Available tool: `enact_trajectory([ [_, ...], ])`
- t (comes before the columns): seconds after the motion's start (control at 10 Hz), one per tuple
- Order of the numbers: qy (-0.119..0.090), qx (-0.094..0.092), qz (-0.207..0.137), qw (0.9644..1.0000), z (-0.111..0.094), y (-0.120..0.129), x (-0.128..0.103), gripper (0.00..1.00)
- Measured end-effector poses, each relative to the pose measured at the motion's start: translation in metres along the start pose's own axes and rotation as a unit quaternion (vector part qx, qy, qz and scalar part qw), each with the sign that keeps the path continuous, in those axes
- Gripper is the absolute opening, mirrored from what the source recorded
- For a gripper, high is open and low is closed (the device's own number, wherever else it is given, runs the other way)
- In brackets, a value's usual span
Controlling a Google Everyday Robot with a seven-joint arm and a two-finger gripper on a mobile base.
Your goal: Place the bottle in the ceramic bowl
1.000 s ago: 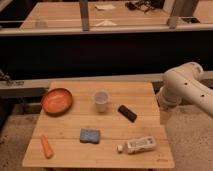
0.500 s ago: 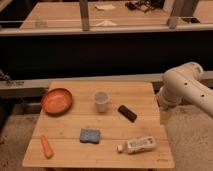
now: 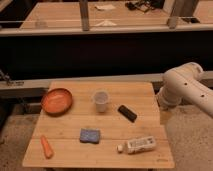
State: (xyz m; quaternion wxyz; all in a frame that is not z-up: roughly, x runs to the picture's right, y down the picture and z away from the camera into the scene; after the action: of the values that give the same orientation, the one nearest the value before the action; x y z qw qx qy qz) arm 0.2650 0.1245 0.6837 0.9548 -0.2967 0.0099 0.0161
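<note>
the bottle (image 3: 137,145) lies on its side near the front right edge of the table (image 3: 70,122), with its white cap pointing left. nothing is touching it. the orange bowl (image 3: 56,100) sits well apart from it, at the back left of the table, and it has nothing in it.

between the two you have some things to watch. a blue sponge (image 3: 90,135) lies to the left of the bottle. a small black block (image 3: 127,113) lies just behind the bottle, and a see-through white cup (image 3: 101,100) stands upright in the middle, near the bowl. an orange carrot (image 3: 46,146) lies at the front left.

the white arm (image 3: 185,87) bends at the right side of the table, up off the wood. i can't make out the gripper here, so i cannot tell just where it is, if it is released or clenched, or if it has something in it.

i think you are at the very first step: reaching for the bottle. next you need to bring the gripper down over the bottle, across its round body, and pinch it. then lift it high so it goes over the block and the cup on the way to the bowl.
</note>
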Motion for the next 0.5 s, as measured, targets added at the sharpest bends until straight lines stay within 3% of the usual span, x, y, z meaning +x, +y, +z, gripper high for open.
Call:
enact_trajectory([
  [0.2,-0.005,-0.011,-0.005,0.9999,0.008,0.014,-0.015,0.68],
  [0.4,-0.009,-0.014,-0.007,0.9998,0.008,0.014,-0.016,0.68],
  [0.5,-0.011,-0.021,-0.014,0.9996,0.015,0.02,-0.02,0.74],
])
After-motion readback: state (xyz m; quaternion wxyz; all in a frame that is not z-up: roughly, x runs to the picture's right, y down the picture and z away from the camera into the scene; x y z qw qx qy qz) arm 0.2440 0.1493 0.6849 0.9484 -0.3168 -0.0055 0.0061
